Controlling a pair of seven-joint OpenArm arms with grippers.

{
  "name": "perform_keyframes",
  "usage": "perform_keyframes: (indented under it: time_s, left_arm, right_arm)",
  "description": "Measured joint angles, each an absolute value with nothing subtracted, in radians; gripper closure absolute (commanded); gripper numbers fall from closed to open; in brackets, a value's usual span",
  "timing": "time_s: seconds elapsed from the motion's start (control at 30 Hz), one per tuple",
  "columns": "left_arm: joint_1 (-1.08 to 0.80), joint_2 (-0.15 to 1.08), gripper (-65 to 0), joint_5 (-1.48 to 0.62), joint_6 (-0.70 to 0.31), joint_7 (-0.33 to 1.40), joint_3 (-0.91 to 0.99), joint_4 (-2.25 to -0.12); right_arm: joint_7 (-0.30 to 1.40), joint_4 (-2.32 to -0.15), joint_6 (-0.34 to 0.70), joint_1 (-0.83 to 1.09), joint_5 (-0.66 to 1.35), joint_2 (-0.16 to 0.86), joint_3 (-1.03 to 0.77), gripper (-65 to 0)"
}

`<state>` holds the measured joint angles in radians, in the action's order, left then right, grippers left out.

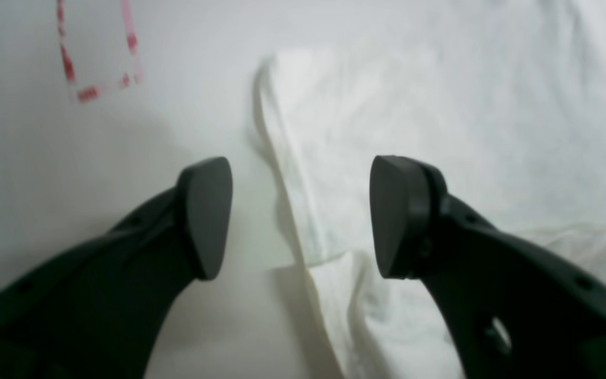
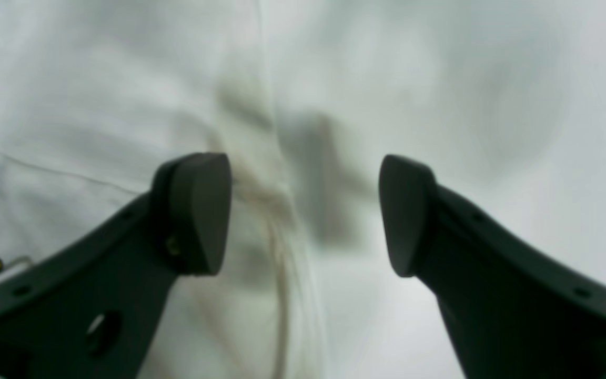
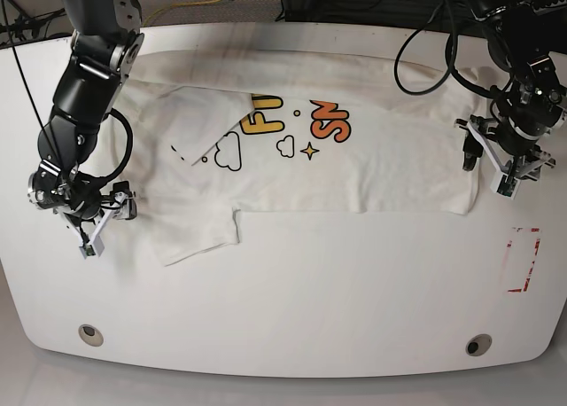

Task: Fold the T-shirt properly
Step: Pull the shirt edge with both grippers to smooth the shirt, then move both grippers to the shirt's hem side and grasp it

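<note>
The white T-shirt [image 3: 372, 171] lies spread across the table with its yellow-orange letters, clouds and star facing up. One flap is folded over the left part of the print. My left gripper [image 3: 485, 169] hovers open at the shirt's right edge. In the left wrist view the left gripper [image 1: 303, 216] straddles the cloth's edge [image 1: 282, 173], and nothing is held. My right gripper [image 3: 104, 229] is open by the lower-left sleeve. In the right wrist view the right gripper [image 2: 300, 210] stands open over a wrinkled cloth edge [image 2: 276, 210].
A red tape rectangle [image 3: 523, 260] marks the white table [image 3: 310, 291] at the right, below the left gripper; the red tape rectangle [image 1: 98, 52] also shows in the left wrist view. Two round holes [image 3: 89, 333] [image 3: 478, 345] sit near the front edge. Cables run behind the table.
</note>
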<state>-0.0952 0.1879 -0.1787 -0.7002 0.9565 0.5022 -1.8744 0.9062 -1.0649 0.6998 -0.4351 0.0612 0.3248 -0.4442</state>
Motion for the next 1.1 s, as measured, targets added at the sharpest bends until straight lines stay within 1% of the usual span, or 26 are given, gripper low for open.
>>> perform_keyframes:
  time_s: [0.07,0.17,0.37,0.43,0.53,0.67,0.73,0.83,0.87,0.93,1.1]
  left_arm:
    - [-0.077,0.186,-38.5,-0.176,-0.686,0.964,0.503,-1.874]
    - [-0.036,0.187,-38.5,-0.192,-0.618,0.937,0.502,-1.875]
    - [-0.006,0.187,-38.8,-0.184,-0.518,0.949,0.502,-1.868]
    - [0.012,0.187,-38.9,-0.187,-0.495,0.948,0.502,-1.849]
    - [0.038,0.187,-39.0,-0.186,-0.466,0.949,0.502,-1.799]
    - [0.059,0.187,-39.4,-0.186,-0.456,0.950,0.502,-1.720]
    - [0.078,0.189,-42.6,-0.183,-0.452,0.950,0.502,-1.678]
    - [0.114,0.192,-51.0,-0.183,-0.452,0.949,0.501,-1.615]
    - [0.123,0.192,-52.6,-0.186,-0.452,0.947,0.500,-1.599]
    - [0.141,0.192,-53.1,-0.184,-0.452,0.946,0.500,-1.555]
    - [0.196,0.194,-55.3,-0.137,-0.451,0.947,0.496,-1.444]
  right_arm:
    - [0.888,-0.994,0.694,-0.458,0.035,0.329,-0.446,-41.5]
    - [0.855,-0.915,0.696,-0.476,0.030,0.329,-0.446,-41.5]
    - [0.796,-0.887,0.696,-0.482,0.023,0.268,-0.446,-41.4]
    - [0.785,-0.887,0.696,-0.484,0.025,0.242,-0.446,-40.1]
    - [0.780,-0.888,0.696,-0.485,0.026,0.216,-0.446,-31.9]
    - [0.777,-0.888,0.696,-0.484,0.029,0.204,-0.447,-19.5]
    - [0.778,-0.888,0.696,-0.484,0.028,0.202,-0.447,-14.7]
    - [0.782,-0.888,0.696,-0.484,0.028,0.200,-0.447,-7.5]
    - [0.783,-0.888,0.696,-0.484,0.029,0.200,-0.447,-4.9]
    - [0.786,-0.888,0.696,-0.484,0.026,0.202,-0.447,-3.5]
    - [0.788,-0.888,0.696,-0.484,0.025,0.205,-0.447,-3.3]
